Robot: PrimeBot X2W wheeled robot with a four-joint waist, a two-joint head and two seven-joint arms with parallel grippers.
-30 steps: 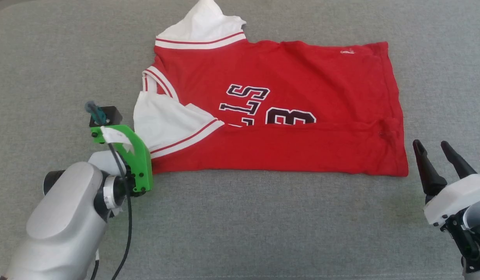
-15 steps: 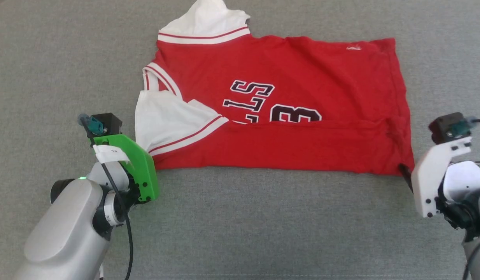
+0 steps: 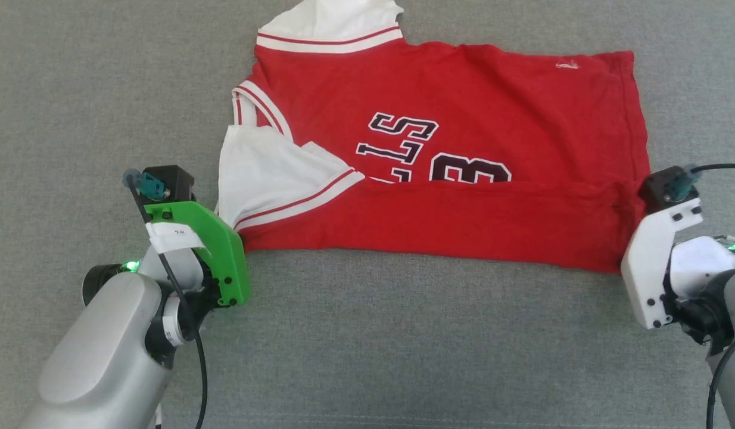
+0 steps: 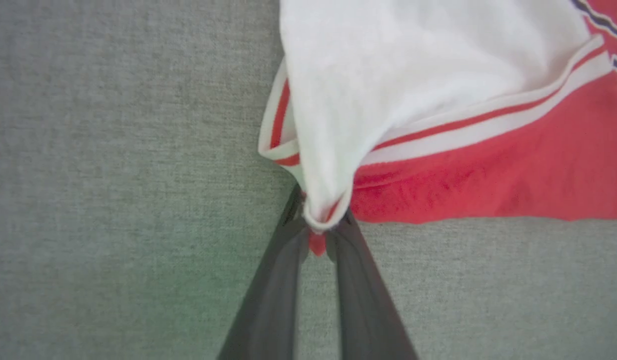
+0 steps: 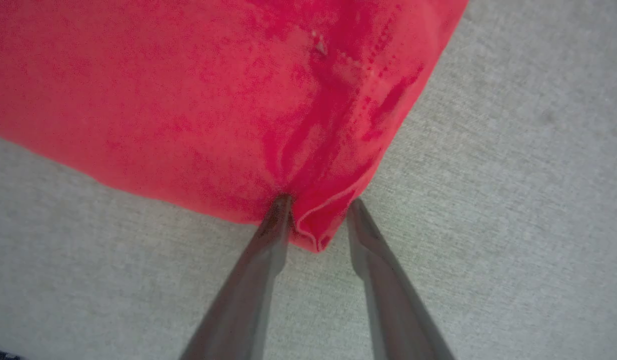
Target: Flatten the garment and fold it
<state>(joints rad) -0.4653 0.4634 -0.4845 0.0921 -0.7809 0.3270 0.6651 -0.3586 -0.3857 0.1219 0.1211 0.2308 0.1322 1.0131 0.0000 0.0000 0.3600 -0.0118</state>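
Note:
The garment (image 3: pixel 463 101), a red jersey with white sleeves and black lettering, lies on the grey surface with its near long edge folded over. In the left wrist view my left gripper (image 4: pixel 319 220) is shut on the garment (image 4: pixel 438 75) at its near left corner, where the white sleeve meets red cloth. In the head view this gripper's fingers are hidden under the green wrist mount (image 3: pixel 215 244). My right gripper (image 5: pixel 319 201) straddles the near right corner of the garment (image 5: pixel 188 100), jaws still apart. Its left finger (image 5: pixel 276 215) touches the cloth. The white wrist mount (image 3: pixel 656 262) covers it from above.
The grey fabric surface (image 3: pixel 403 333) stretches all around the garment, with wide bare room along the near side between my two arms. A black cable (image 3: pixel 722 167) runs from the right wrist camera toward the right edge.
My right arm came in from the lower right, turned downward and set its fingers around the near right corner. The left arm stays at the near left corner. The head camera has shifted.

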